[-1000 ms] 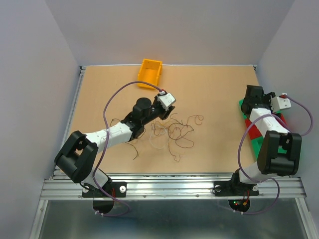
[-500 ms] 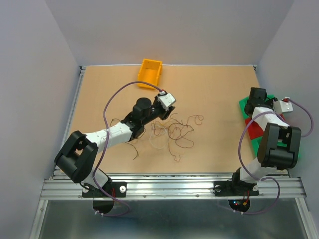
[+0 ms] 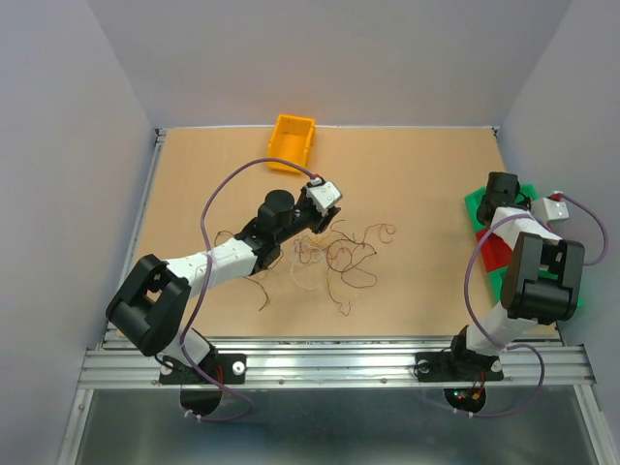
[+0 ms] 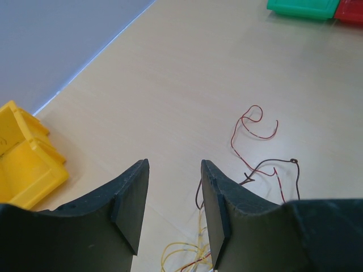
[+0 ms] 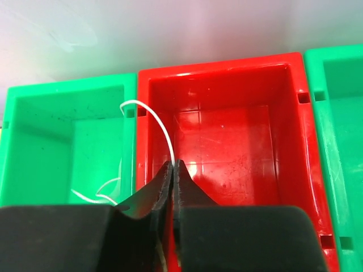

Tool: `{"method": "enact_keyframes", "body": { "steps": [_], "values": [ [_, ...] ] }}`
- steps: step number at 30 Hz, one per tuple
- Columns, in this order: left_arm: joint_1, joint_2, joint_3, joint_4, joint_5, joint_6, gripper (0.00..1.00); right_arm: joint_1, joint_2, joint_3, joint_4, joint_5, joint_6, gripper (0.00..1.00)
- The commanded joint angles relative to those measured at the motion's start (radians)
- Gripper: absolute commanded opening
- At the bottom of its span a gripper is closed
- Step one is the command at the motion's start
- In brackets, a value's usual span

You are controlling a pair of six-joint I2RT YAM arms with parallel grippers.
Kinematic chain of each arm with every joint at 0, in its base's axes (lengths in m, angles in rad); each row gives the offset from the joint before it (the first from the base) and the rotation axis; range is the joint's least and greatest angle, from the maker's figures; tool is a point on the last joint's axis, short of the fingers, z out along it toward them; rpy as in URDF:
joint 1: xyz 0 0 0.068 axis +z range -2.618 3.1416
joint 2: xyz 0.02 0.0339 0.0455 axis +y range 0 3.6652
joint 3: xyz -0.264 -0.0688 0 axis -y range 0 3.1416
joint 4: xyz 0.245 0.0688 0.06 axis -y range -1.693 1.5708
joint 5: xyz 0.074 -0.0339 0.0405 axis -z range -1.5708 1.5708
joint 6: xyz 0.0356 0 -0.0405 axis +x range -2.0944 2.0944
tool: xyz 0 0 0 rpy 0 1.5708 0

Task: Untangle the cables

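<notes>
Up top, the cables (image 3: 334, 254) lie in a loose curly heap in the middle of the brown table (image 3: 417, 165). The left gripper (image 3: 321, 226) hovers over the heap's far edge. A yellow-orange bin (image 3: 291, 142) stands at the far edge of the table. The right arm bends over a row of bins (image 3: 474, 206) at the right side. Next, the left wrist view shows the left gripper's jaws apart with nothing between them. A dark red cable (image 4: 255, 127) curls just ahead, and thin yellow cables (image 4: 181, 255) lie near the fingers. Last, the right wrist view shows the right gripper (image 5: 173, 164) with its jaws squeezed together on a white cable (image 5: 153, 122). That cable arcs over the wall between a green bin (image 5: 68, 141) and a red bin (image 5: 238, 141).
</notes>
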Motion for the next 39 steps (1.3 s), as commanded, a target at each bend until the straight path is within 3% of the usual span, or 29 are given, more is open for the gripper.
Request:
{"method": "enact_keyframes", "body": {
  "steps": [1,13,16,19,22,25,29,30,33,36,39],
  "values": [
    [-0.002,-0.025,0.012,0.032,0.016,0.010,0.53,-0.004,-0.023,0.082,0.002,0.025,0.002,0.01],
    [-0.004,-0.013,0.017,0.029,0.018,0.011,0.53,0.003,0.098,0.208,0.003,-0.009,0.028,0.04],
    [-0.002,-0.013,0.018,0.029,0.009,0.010,0.53,0.002,0.124,0.215,0.002,-0.013,0.034,0.21],
    [-0.002,-0.016,0.017,0.029,0.007,0.010,0.53,0.005,0.121,0.225,0.003,-0.015,0.040,0.54],
    [-0.002,-0.019,0.015,0.029,0.016,0.011,0.53,0.020,0.085,0.219,0.003,-0.015,0.031,0.73],
    [-0.004,-0.022,0.012,0.030,0.019,0.010,0.53,0.051,0.028,0.199,0.003,0.010,0.025,0.80],
    [-0.002,-0.026,0.011,0.030,0.016,0.016,0.53,0.227,-0.055,0.226,0.005,0.113,-0.088,0.83],
    [-0.002,-0.023,0.012,0.030,0.016,0.020,0.53,0.247,-0.064,0.225,0.017,0.085,-0.107,0.83],
    [-0.002,-0.014,0.015,0.024,0.012,0.034,0.53,0.327,-0.130,0.165,0.164,-0.279,-0.270,0.82],
    [-0.002,-0.002,0.018,0.019,-0.005,0.042,0.54,0.393,-0.227,-0.026,0.403,-0.486,-0.424,0.82],
    [-0.002,0.013,0.024,0.015,-0.013,0.057,0.54,0.433,-0.394,-0.258,0.586,-0.818,-0.542,0.84]
  ]
}}
